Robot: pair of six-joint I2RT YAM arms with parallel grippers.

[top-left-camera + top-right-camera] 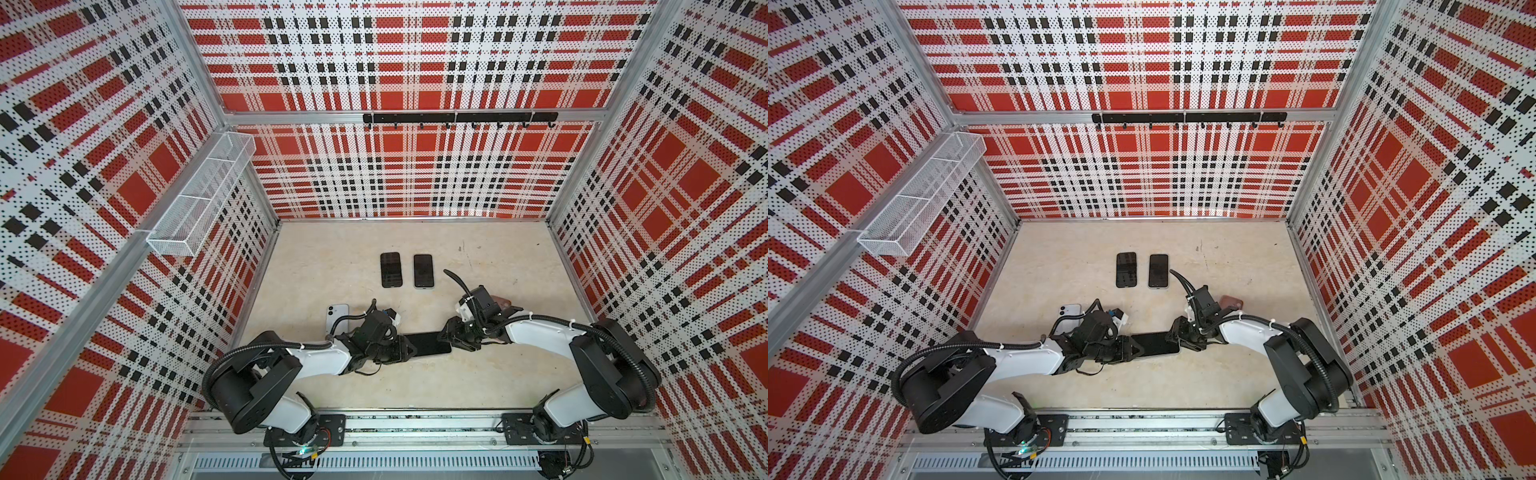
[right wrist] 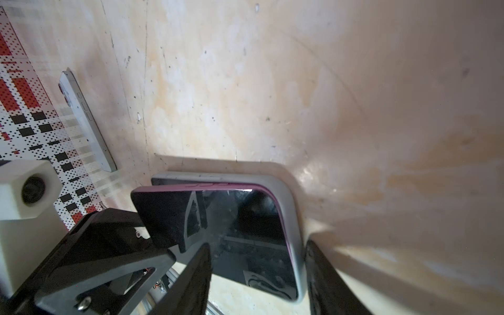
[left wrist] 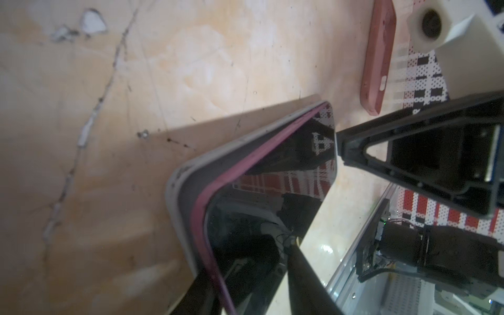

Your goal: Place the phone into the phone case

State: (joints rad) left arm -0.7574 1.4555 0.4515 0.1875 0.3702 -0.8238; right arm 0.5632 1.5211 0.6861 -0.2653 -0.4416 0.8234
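Observation:
The phone [image 1: 428, 343] [image 3: 272, 204] has a black screen and lies tilted near the table's front, with only its right end down in a grey phone case [image 3: 180, 196] [image 2: 296, 231]. Its pink rim shows above the grey rim along the back edge and the left end. My left gripper [image 1: 409, 350] [image 3: 251, 261] is open at the left end, with the phone's front corner between its fingers. My right gripper [image 1: 451, 333] [image 2: 257, 244] is open at the right end. One of its fingers [image 2: 324, 272] rests against the case's end and the other stands over the screen.
Two dark phones [image 1: 391, 269] [image 1: 423, 271] lie side by side further back. A white phone [image 1: 337, 312] [image 2: 84, 120] lies camera side up behind my left wrist. A reddish-brown case [image 1: 500, 302] [image 3: 379, 54] lies behind my right wrist. A wire basket [image 1: 199, 195] hangs on the left wall.

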